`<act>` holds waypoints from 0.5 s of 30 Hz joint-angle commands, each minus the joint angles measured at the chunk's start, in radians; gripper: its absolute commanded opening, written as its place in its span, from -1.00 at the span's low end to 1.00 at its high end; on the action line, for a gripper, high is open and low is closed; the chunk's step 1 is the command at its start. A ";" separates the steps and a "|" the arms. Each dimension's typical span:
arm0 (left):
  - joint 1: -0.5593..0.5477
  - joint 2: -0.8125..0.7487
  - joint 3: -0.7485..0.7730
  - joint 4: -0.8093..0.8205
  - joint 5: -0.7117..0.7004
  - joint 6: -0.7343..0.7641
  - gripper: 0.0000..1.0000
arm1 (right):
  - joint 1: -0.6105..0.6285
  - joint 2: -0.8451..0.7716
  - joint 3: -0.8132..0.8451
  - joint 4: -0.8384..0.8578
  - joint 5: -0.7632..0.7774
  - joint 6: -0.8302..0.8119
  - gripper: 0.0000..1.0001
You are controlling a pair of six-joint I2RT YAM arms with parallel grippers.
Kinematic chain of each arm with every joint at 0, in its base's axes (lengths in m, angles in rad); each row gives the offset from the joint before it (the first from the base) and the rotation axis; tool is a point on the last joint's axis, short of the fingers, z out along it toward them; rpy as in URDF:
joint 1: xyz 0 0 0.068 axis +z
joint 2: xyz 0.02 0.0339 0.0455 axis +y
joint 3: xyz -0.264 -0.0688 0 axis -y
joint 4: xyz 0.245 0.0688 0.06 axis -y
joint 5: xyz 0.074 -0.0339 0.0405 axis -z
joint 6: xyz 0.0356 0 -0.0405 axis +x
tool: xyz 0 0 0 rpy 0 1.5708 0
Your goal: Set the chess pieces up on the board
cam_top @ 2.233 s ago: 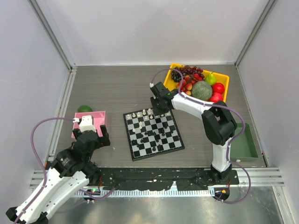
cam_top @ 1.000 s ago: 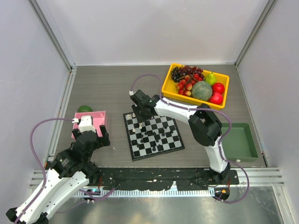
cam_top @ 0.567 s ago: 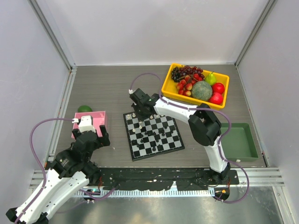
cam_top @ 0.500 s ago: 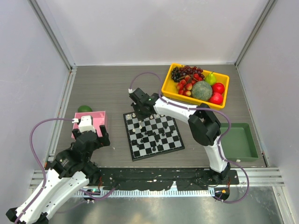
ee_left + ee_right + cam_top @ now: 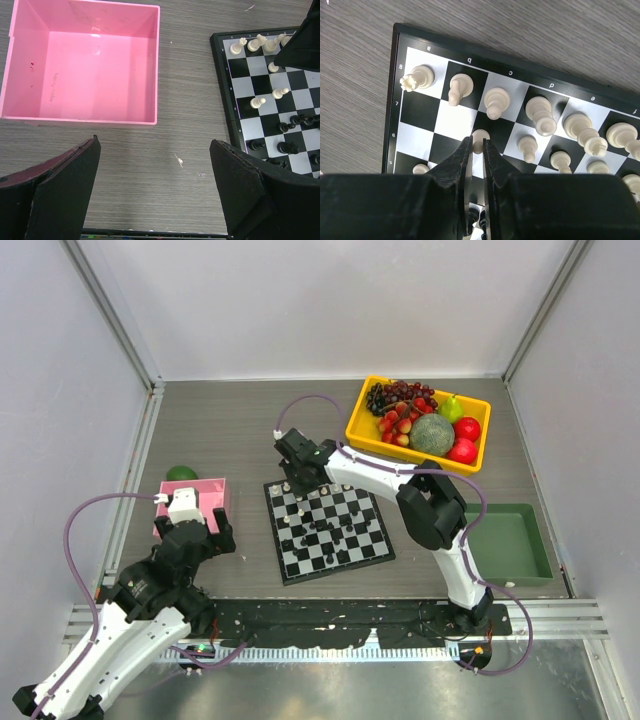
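The right gripper [image 5: 477, 145], its two black fingers [image 5: 462, 160] drawn almost together, pinches a white pawn [image 5: 480, 136] by its sides over the second row in from the far edge of the board [image 5: 345, 540], near that board's far-left corner; whether the pawn's base touches the square cannot be told. The right arm [image 5: 400, 475] stretches leftward across a grey wood-grain table [image 5: 240, 430] to reach it. At the table's far right stands a yellow fruit bin [image 5: 358, 428], heaped with grapes, a melon and red fruit. The board lies near the middle of the table, turned slightly askew. A green tray [image 5: 515, 540] sits by the right arm's base, well apart from the board. A pink tray [image 5: 75, 65] lies to the board's left, with a small green fruit [image 5: 181, 473] just behind it. The left gripper [image 5: 154, 165] hovers over bare table between the pink tray and the board, jaws spread wide and holding nothing. White pieces [image 5: 496, 100] line the far row, with further white pawns in front of them, all standing upright. Black pieces [image 5: 295, 120] cluster loosely around the board's middle.
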 commanded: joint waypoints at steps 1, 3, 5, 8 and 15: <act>-0.002 -0.001 0.005 0.045 -0.014 0.003 0.98 | -0.007 0.002 0.027 0.001 0.027 0.002 -0.65; -0.002 0.002 0.003 0.045 -0.014 0.003 0.98 | -0.010 0.002 0.023 0.004 0.030 0.002 -0.64; -0.002 -0.001 0.003 0.043 -0.014 0.003 0.98 | -0.015 0.002 0.023 0.004 0.030 0.003 -0.64; -0.002 -0.002 0.003 0.042 -0.014 0.002 0.98 | -0.013 -0.002 0.019 0.004 0.029 0.003 -0.64; -0.002 -0.001 0.005 0.042 -0.014 0.002 0.98 | -0.016 -0.005 0.013 0.004 0.029 0.003 -0.62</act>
